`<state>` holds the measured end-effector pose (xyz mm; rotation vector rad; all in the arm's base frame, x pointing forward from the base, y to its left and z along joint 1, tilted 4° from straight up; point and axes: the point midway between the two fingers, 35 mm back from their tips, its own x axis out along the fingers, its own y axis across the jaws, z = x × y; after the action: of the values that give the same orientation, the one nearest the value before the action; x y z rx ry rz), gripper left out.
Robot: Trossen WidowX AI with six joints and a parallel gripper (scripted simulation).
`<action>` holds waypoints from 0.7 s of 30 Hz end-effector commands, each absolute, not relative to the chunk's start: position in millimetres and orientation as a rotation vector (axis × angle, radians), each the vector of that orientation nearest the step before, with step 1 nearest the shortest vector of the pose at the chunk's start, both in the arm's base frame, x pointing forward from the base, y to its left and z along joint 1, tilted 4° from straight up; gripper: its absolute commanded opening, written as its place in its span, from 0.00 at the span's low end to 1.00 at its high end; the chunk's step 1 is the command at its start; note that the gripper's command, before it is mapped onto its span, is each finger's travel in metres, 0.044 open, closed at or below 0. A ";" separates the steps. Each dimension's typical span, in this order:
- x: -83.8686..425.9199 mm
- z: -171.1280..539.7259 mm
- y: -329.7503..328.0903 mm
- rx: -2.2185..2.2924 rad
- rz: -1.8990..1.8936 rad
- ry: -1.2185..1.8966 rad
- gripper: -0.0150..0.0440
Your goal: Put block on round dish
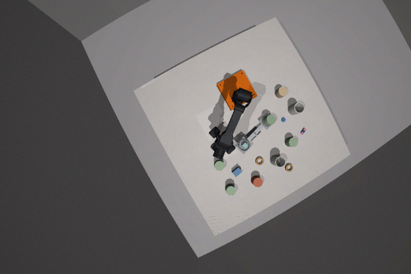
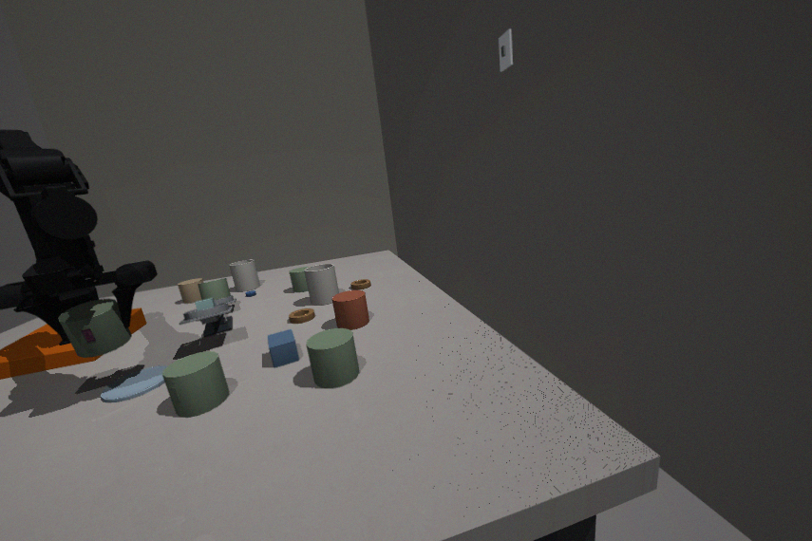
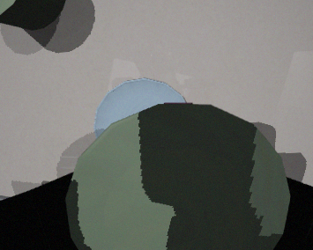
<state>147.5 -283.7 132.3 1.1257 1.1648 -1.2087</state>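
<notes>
My gripper [image 2: 93, 319] is shut on a green cup [image 2: 93, 328] and holds it tilted, low above the table at the left. In the wrist view the cup [image 3: 180, 195] fills the lower frame and covers the near edge of the light blue round dish [image 3: 138, 106]. The dish [image 2: 132, 382] lies flat just in front of the cup. In the overhead view my arm [image 1: 227, 135] hides both the cup and the dish. The balance [image 1: 255, 131] stands to the right, with a pale teal block [image 1: 243, 144] bare on its near end and the other green cup [image 1: 269, 120] on its far end.
Green cylinders [image 1: 218, 165] [image 1: 230, 190] [image 1: 291, 141], a blue cube [image 1: 236, 171], a red cylinder [image 1: 257, 181], two grey cups [image 1: 280, 160] [image 1: 298, 107], two brown rings [image 1: 259, 160] [image 1: 289, 167] and a tan cylinder [image 1: 281, 91] stand around. The orange arm base [image 1: 236, 87] is behind.
</notes>
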 end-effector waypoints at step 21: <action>62.8 81.3 -297.4 1.113 -1.214 1.153 0.25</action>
<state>63.4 -298.1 93.2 1.1085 1.1470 -1.2216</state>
